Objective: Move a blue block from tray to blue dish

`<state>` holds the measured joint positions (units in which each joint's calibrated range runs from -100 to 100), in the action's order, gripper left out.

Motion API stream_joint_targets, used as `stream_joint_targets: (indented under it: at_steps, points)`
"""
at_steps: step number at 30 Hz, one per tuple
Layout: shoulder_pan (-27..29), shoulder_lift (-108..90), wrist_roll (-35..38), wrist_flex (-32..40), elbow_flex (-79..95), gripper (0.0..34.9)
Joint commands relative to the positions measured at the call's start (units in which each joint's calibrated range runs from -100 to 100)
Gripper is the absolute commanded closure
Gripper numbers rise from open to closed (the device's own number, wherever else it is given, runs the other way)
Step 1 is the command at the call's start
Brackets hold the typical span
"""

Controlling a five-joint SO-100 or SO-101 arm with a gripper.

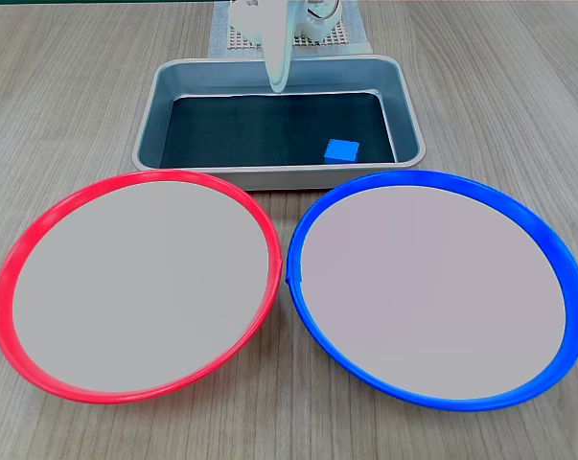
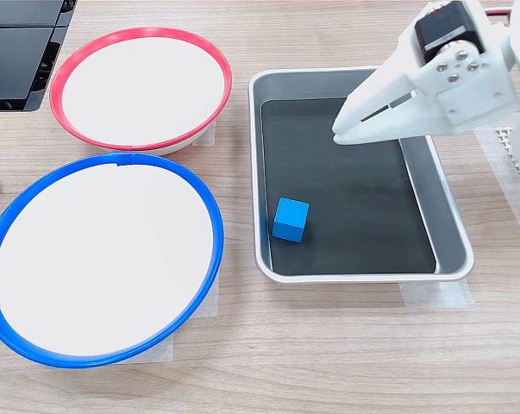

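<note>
Nearest in the first exterior view sat the two plates on the wooden table [image 1: 78, 77] — the red dish [image 1: 135, 284] on the first exterior view's left, the blue dish [image 1: 438, 287] on its right, both bare inside and almost touching at the rims. Just behind them lay the tray [image 1: 279, 120], and the blue block [image 1: 342, 149] rested flat on the tray's dark bottom, in the near corner on the first exterior view's right, close to the blue dish. In the second exterior view the block [image 2: 291, 219] showed near the tray's [image 2: 363, 278] wall on the dish side, upright, free, nothing touching it. Farthest back, the gripper [image 1: 280, 84] hung over the far part of the tray, well apart from the block and holding nothing. In the second exterior view the gripper [image 2: 344, 129] looked closed or nearly so — tips seemed to meet, only a thin slit further back, though the angle was poor.

Judged as the reach step, with the grasp not yet begun. To do it well: open wide before descending, centre over the cube, square the fingers to two opposite faces, and come down clear of the nearby wall so a finger doesn't catch the rim or nudge the block into the corner. Lift straight up before swinging over the rim to the blue dish.
</note>
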<state>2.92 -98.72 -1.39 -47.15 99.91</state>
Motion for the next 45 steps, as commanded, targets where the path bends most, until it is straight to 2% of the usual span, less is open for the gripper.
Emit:
stream_joint_targets:
  at_steps: [1,32,35,38,40,45]
  points:
    - [-0.1,-0.3,0.0,-0.2,0.1,34.6]
    - [-0.1,-0.3,0.0,-0.2,0.1,34.6]
    - [-3.6,-0.3,2.2,-0.2,0.1,34.6]
    - [-4.3,-0.3,2.6,-0.2,0.1,34.6]
    - [-4.1,-0.3,0.2,-0.2,0.1,34.6]
    - [-4.0,8.6,7.7,-2.4,-6.9,34.6]
